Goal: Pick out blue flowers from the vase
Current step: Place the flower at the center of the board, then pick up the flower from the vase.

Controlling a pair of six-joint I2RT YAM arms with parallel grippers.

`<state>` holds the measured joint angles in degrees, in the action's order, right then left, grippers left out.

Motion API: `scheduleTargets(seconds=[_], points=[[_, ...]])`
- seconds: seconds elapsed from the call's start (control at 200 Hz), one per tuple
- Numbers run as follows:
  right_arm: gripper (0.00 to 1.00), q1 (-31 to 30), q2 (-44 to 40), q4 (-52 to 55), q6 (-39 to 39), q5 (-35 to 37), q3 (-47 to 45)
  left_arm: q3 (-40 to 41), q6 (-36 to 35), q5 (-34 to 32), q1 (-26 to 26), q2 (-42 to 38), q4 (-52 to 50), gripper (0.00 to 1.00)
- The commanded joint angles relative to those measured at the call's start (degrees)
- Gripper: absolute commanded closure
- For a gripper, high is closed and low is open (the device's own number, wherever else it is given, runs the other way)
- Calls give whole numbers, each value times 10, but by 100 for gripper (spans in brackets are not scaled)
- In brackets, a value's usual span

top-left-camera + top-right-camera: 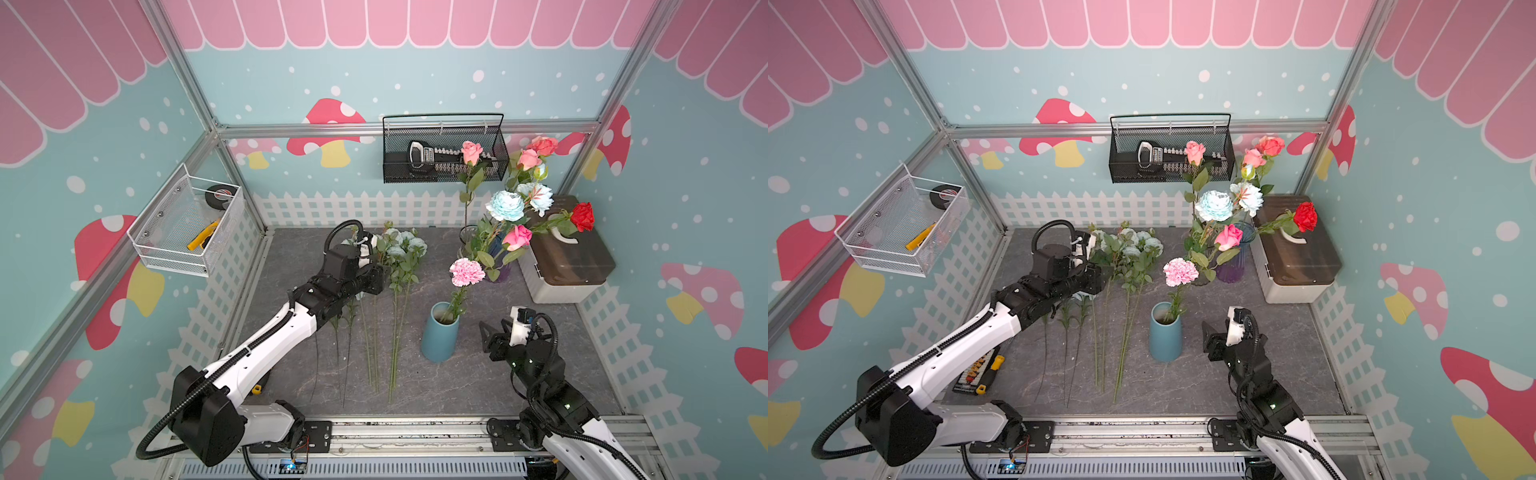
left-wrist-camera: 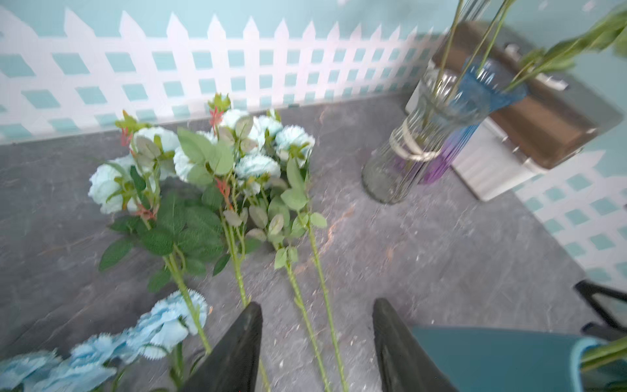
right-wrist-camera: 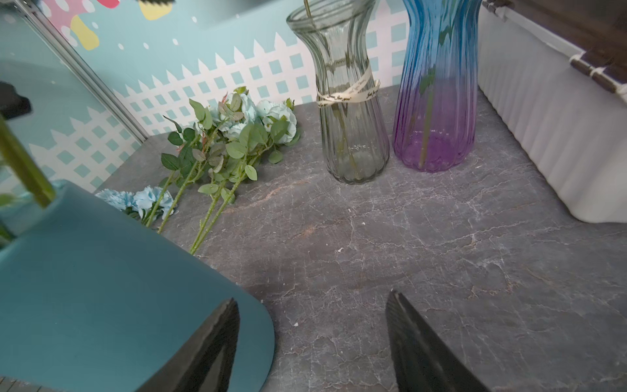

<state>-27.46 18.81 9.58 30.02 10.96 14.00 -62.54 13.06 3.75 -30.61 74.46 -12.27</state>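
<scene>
Both pincers are spread and empty: my left gripper point(image 2: 317, 303) over the pale-blue flowers point(image 1: 405, 245) lying left of the plain teal ceramic vase point(image 1: 440, 336), my right gripper point(image 3: 312, 296) just right of it. Two ruffled blue blooms point(image 1: 505, 205) stand behind that vase, seemingly in the tall blue-to-purple glass vase point(image 3: 437, 85), among pink roses point(image 1: 517, 237). Pulling one could drag a rose out or tip the glass, but the teal vase's pink carnation point(image 1: 467, 272) stands left of my right gripper's way.
</scene>
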Motion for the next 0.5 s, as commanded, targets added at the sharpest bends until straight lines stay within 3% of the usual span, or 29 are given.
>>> scheduleTargets(seconds=[0.0,0.185,0.325,0.495], points=[[29,-2,24,-27,-10,36,28,12,21,43,-3,-14,144,40],[19,-2,91,-54,-34,80,86,77,41,142,-4,-11,264,40],[19,-1,152,-73,-35,126,151,170,64,141,-3,-38,339,38],[19,6,222,-62,-50,150,229,195,96,191,-7,-27,391,34]])
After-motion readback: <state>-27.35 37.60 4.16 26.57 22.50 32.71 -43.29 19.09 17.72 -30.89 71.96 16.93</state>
